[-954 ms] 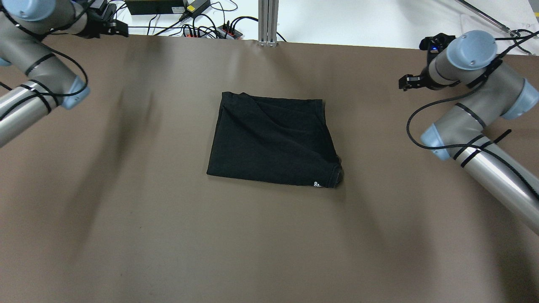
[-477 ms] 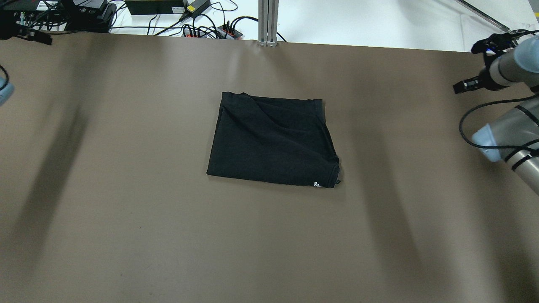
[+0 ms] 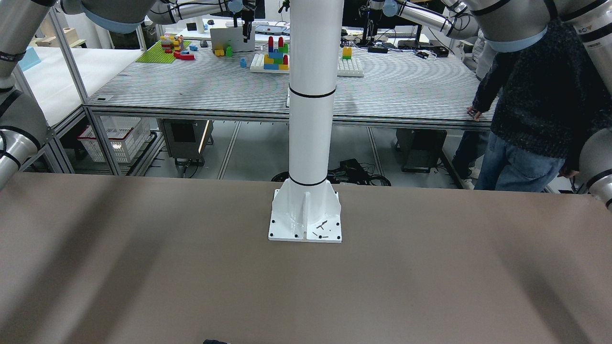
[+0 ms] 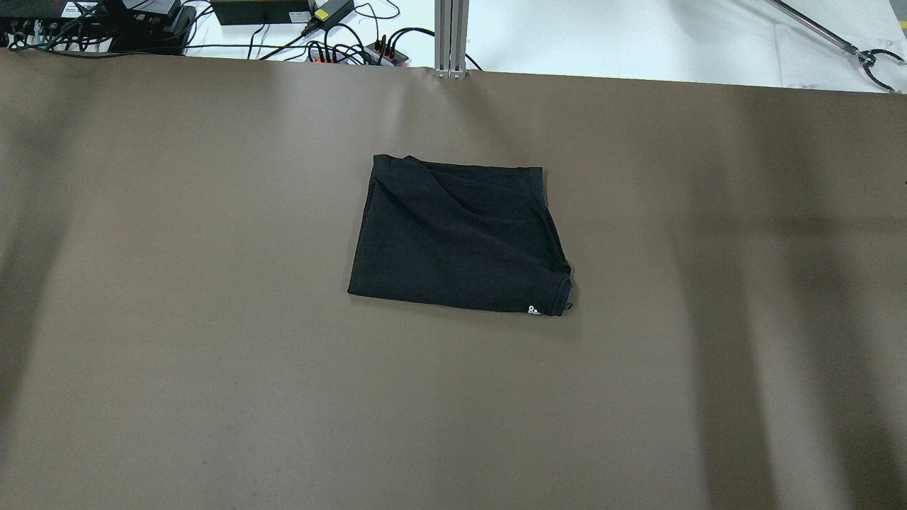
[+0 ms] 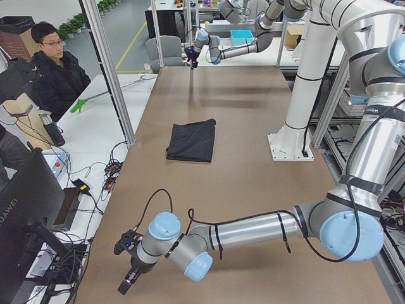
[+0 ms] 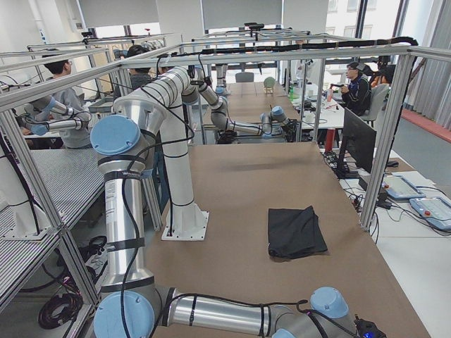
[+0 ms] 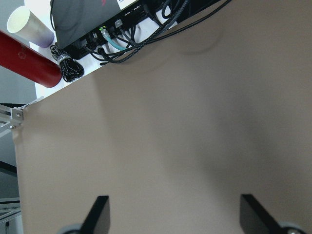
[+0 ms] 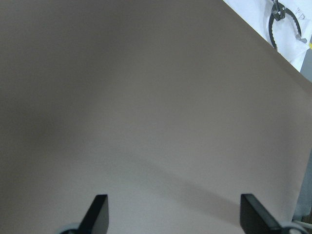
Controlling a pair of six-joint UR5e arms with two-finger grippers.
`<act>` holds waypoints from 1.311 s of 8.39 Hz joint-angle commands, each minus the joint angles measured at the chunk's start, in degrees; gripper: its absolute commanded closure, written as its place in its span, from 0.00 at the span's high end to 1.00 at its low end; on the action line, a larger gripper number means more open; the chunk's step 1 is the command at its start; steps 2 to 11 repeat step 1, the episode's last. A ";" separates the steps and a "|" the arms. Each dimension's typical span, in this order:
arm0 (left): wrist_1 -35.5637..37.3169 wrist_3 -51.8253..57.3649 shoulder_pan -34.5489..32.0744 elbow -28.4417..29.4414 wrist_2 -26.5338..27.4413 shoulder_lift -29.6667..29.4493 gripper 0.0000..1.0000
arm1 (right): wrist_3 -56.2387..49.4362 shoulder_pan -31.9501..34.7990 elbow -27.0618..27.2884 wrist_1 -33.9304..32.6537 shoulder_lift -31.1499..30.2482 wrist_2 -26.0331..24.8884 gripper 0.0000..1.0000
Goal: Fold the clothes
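Note:
The clothes [image 4: 459,237] are one black fabric piece lying folded into a rough rectangle at the table's middle, with a small white mark at its near right corner. They also show in the left side view [image 5: 192,140] and the right side view [image 6: 296,231]. My left gripper [image 7: 176,217] is open over bare table near the far left corner, far from the clothes. My right gripper [image 8: 175,217] is open over bare table near the right end. Neither gripper holds anything, and neither shows in the overhead view.
The white pillar's base [image 3: 306,223] is bolted at the table's robot side. Cables and a power strip [image 4: 354,49] lie beyond the far edge beside an aluminium post [image 4: 450,35]. A red cylinder [image 7: 29,61] and paper cup [image 7: 27,24] are off the left corner. A person [image 3: 535,95] stands behind.
Both arms have swung outward and left the overhead view, the left one to the left and the right one to the right. The clothes have not moved.

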 commanded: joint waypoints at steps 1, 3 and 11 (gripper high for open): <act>10.20 0.47 -0.41 -8.58 3.01 -1.09 0.94 | -0.72 0.76 0.84 0.18 -0.64 1.23 0.95; 10.20 0.47 -0.41 -8.58 3.01 -1.09 0.94 | -0.72 0.76 0.84 0.18 -0.64 1.23 0.95; 10.20 0.47 -0.41 -8.58 3.01 -1.09 0.94 | -0.72 0.76 0.84 0.18 -0.64 1.23 0.95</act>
